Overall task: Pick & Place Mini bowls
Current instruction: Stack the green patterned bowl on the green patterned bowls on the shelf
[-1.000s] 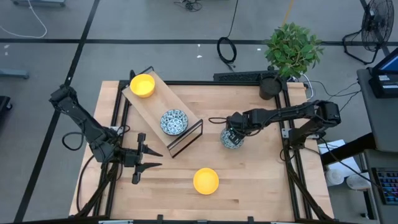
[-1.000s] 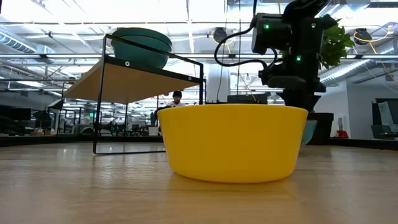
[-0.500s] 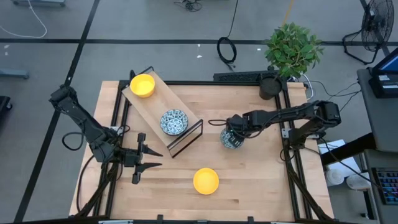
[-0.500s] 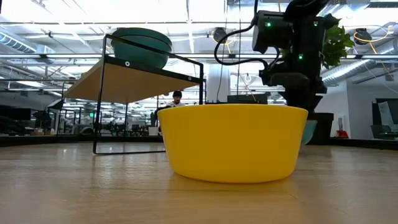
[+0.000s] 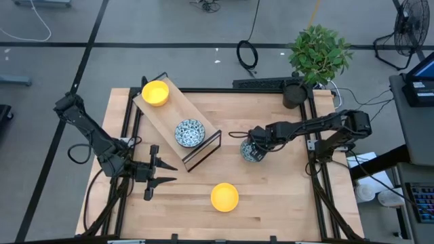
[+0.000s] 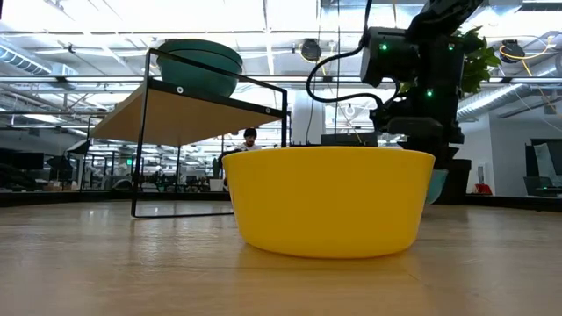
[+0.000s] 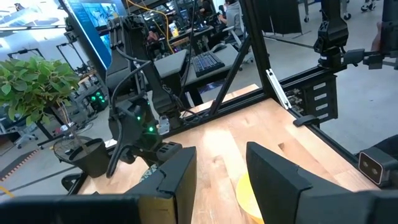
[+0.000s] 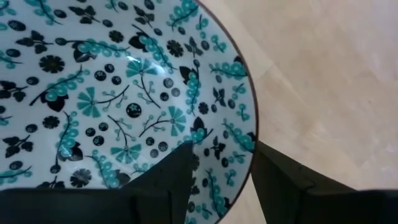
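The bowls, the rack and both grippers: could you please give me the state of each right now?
Yellow bowl: upright on the rack's top.
Patterned bowl: upright on the rack.
Second patterned bowl: on the table, its rim between the right gripper fingers.
Second yellow bowl: upright on the table, untouched.
Left gripper: open, holding nothing.

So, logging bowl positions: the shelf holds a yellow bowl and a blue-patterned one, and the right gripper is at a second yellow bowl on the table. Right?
Not quite. The right gripper is at a blue-patterned bowl, one finger inside its rim and one outside, as the right wrist view shows. The second yellow bowl sits alone on the table. The shelf contents are as you said.
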You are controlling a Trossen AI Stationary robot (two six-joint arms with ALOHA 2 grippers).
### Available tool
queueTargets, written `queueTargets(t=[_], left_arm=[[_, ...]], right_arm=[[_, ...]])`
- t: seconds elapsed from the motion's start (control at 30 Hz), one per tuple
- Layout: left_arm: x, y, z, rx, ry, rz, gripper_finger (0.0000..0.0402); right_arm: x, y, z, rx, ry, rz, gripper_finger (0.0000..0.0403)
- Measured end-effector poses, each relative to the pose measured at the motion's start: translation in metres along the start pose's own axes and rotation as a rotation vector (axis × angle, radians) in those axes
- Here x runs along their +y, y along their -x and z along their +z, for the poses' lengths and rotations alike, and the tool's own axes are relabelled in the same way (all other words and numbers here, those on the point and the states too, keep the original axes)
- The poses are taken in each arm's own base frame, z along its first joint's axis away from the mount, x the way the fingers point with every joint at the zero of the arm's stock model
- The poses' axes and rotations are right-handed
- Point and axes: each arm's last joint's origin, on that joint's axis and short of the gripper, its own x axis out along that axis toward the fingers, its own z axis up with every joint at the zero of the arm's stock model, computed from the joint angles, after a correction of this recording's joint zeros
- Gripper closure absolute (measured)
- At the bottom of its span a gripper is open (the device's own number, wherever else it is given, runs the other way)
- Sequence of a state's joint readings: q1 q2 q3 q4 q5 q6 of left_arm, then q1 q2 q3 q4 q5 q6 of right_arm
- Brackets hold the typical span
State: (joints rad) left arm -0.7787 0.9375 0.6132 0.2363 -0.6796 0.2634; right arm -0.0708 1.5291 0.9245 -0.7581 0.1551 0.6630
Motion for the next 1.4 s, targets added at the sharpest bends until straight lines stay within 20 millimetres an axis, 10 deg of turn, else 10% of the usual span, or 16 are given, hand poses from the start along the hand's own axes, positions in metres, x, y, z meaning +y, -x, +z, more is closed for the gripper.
queueTargets(t=[1.0, 1.4], left_arm=[[0.0, 0.0, 0.0, 0.0, 0.002, 0.001, 0.0256], [0.001, 0.0, 0.001, -0.007, -0.015, 0.006, 0.0256]], right_arm=[[0.002, 0.003, 0.004, -0.048, 0.046, 0.008, 0.0389], [-0.022, 0.062, 0.008, -0.4, 0.063, 0.06, 0.0401]])
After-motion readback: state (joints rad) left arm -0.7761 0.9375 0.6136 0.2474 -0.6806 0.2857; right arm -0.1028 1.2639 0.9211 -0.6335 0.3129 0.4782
